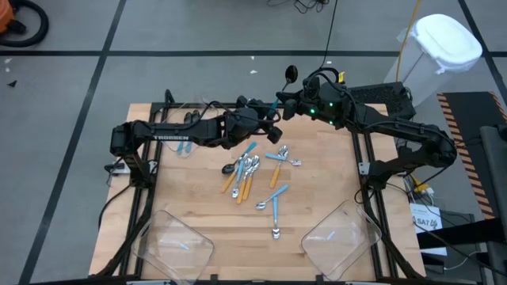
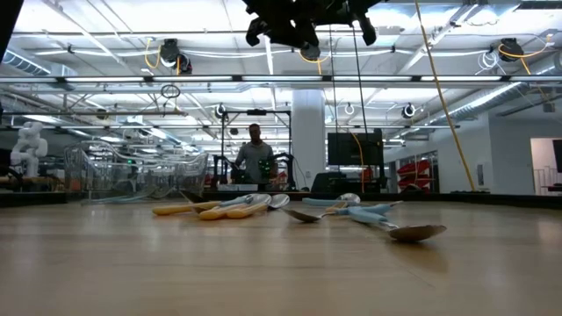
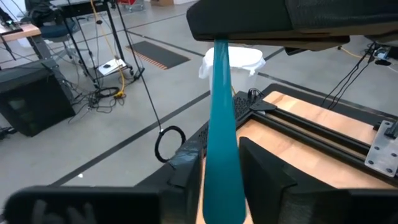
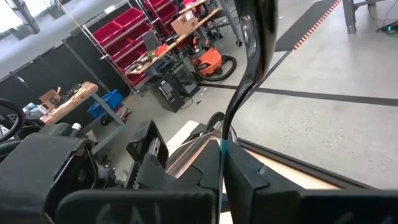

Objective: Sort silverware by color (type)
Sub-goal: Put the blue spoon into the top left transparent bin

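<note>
A spoon with a black bowl (image 1: 291, 74) and a light-blue handle is held in the air over the table's far edge, between both grippers. My left gripper (image 1: 266, 116) reaches in from the left and my right gripper (image 1: 283, 101) from the right; each is shut on this spoon. The bowl sticks up beyond the right gripper. Several more spoons (image 1: 255, 168), with blue or orange handles, lie loose on the wooden table's middle and also show in the low view as spoons (image 2: 263, 205). My left gripper pinches the spoon's light-blue handle (image 3: 221, 149) between its two fingers (image 3: 267, 177), which lie along it. The spoon is lifted clear and runs on into the right gripper. My right gripper pinches the spoon between its two fingers (image 4: 249, 180) where the blue handle (image 4: 222, 148) meets the black neck. The neck (image 4: 245, 87) and bowl rise past the fingertips, clear of the table.
Two clear plastic bins stand at the table's near edge, one on the left (image 1: 178, 241) and one on the right (image 1: 341, 237). A few blue-handled spoons (image 1: 184, 146) show under the left arm. A person (image 2: 255, 158) stands far behind the table.
</note>
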You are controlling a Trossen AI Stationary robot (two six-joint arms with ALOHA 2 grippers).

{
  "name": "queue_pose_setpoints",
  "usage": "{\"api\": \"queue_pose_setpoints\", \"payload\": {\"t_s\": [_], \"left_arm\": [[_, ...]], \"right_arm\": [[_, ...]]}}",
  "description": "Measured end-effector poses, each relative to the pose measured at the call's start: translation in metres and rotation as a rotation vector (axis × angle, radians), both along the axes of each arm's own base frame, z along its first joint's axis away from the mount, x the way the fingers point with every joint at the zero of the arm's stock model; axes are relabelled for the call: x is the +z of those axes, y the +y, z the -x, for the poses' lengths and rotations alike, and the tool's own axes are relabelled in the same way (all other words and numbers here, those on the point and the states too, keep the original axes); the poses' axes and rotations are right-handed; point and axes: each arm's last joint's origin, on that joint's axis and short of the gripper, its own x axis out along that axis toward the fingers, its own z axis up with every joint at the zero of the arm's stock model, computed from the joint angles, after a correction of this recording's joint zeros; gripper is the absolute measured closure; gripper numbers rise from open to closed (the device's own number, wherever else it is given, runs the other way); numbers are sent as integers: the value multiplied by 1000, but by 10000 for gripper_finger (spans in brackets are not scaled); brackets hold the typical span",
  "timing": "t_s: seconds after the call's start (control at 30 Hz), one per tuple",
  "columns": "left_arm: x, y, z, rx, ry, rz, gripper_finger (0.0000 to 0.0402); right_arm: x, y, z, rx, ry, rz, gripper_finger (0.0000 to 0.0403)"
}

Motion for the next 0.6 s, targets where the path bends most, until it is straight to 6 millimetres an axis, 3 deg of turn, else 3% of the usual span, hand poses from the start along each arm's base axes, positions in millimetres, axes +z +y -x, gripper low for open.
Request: {"api": "queue_pose_setpoints", "payload": {"t_s": [0.13, 0.33, 0.6], "left_arm": [[0, 0, 0, 1, -2, 2, 332], [0, 0, 0, 1, -1, 2, 327], [0, 0, 0, -25, -2, 13, 325]], "right_arm": [[0, 0, 0, 0, 1, 0, 400], [0, 0, 0, 0, 3, 0, 399], [0, 0, 0, 3, 3, -1, 369]]}}
